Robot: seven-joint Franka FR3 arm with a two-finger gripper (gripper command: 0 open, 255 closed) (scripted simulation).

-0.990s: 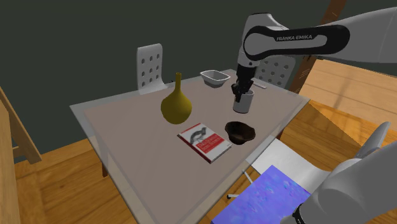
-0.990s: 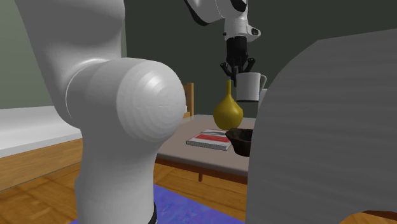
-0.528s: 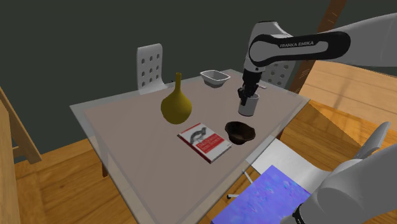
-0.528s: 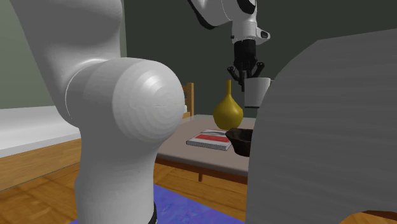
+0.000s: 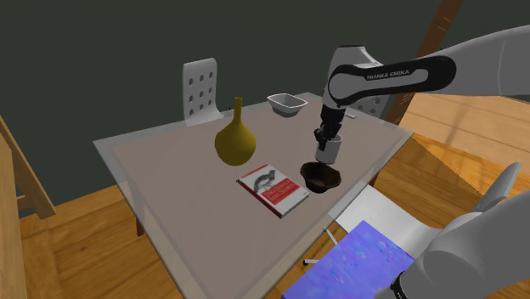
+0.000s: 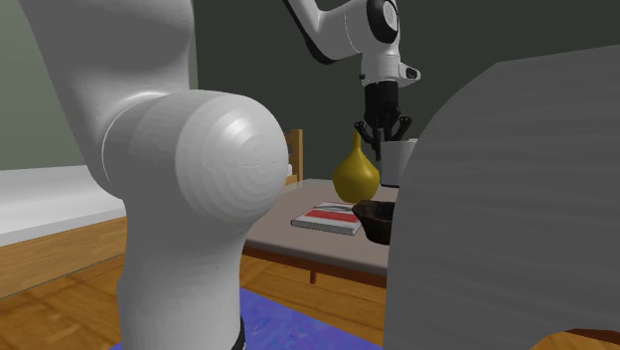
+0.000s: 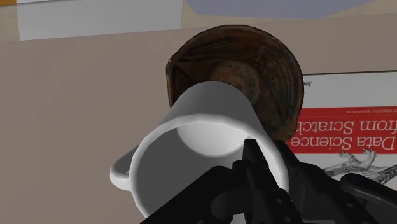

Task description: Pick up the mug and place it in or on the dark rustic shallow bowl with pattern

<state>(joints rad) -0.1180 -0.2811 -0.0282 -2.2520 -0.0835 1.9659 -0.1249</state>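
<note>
My black gripper [image 5: 325,136] is shut on the rim of a white mug [image 5: 328,151], one finger inside it and one outside. The mug hangs upright just above the dark brown shallow bowl [image 5: 321,177], which sits near the table edge closest to the stand. In the wrist view the mug [image 7: 203,127] tilts across the bowl [image 7: 254,60] below it, with a finger [image 7: 256,159] over its rim. In the second exterior view the gripper [image 6: 384,127] holds the mug [image 6: 395,164] above the bowl [image 6: 372,219]; a grey arm part hides half of both.
A yellow gourd vase [image 5: 235,140] stands mid-table. A red and white book [image 5: 273,188] lies beside the bowl. A small white dish [image 5: 287,104] sits at the far edge. White chairs [image 5: 201,89] stand behind the table [image 5: 170,187]. The arm's stand has a blue top.
The arm has carried the mug from farther back on the table toward the stand and down, so it now hangs just over the bowl. The grip stayed shut.
</note>
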